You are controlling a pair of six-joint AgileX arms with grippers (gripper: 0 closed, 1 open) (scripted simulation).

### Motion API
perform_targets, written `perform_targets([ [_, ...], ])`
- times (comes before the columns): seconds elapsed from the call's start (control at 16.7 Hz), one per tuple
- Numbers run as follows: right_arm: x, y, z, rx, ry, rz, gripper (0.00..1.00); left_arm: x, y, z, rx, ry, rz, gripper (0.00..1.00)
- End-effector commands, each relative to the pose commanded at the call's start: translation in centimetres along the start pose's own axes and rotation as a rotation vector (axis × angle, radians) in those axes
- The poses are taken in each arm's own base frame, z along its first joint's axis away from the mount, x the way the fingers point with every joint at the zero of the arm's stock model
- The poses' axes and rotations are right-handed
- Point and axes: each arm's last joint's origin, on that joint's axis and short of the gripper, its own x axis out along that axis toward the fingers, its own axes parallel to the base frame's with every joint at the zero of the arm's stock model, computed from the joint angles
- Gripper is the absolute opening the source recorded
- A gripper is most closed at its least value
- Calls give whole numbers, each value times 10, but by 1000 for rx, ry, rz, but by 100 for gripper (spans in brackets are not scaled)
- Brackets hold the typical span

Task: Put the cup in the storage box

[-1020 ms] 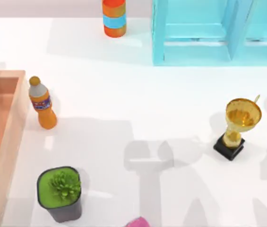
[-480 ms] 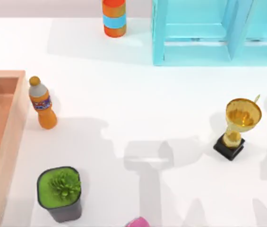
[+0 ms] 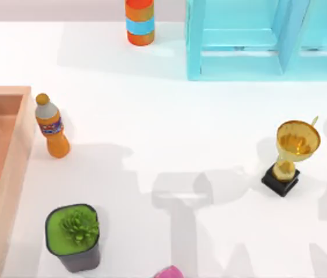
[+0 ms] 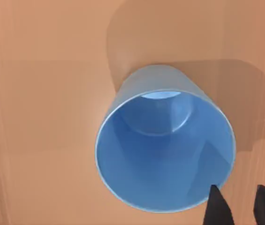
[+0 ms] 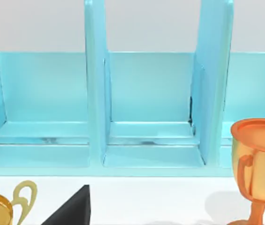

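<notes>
The blue cup (image 4: 165, 145) stands upright on the orange-tan floor of the storage box (image 4: 43, 93), seen from straight above in the left wrist view. My left gripper (image 4: 243, 206) hovers over the cup's edge. One black fingertip (image 4: 219, 206) overlaps the rim and the other sits outside it, with bare wood showing between them, so the gripper is open. In the top view the storage box (image 3: 18, 162) lies at the table's left edge, its inside mostly cut off. My right arm is parked; a black wedge of its gripper (image 5: 71, 208) shows in the right wrist view.
An orange drink bottle (image 3: 51, 127) stands just right of the box wall, with a potted plant (image 3: 73, 236) in front of it. A gold trophy (image 3: 290, 155) is at the right, a cyan shelf frame (image 3: 256, 40) and an orange can (image 3: 140, 22) at the back.
Nothing on the table has moved. The arm shadows on the table and inside the box have shifted slightly.
</notes>
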Motion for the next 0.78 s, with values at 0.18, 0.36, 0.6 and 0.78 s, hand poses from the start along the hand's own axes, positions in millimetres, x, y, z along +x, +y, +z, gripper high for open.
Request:
perform_targets([
  [0.18, 0, 0, 0, 0, 0, 0, 100, 0, 0, 0, 0, 0, 0, 68],
  [0.36, 0, 0, 0, 0, 0, 0, 100, 0, 0, 0, 0, 0, 0, 90],
  [0.6, 0, 0, 0, 0, 0, 0, 100, 0, 0, 0, 0, 0, 0, 100],
  [0.78, 0, 0, 0, 0, 0, 0, 100, 0, 0, 0, 0, 0, 0, 100],
])
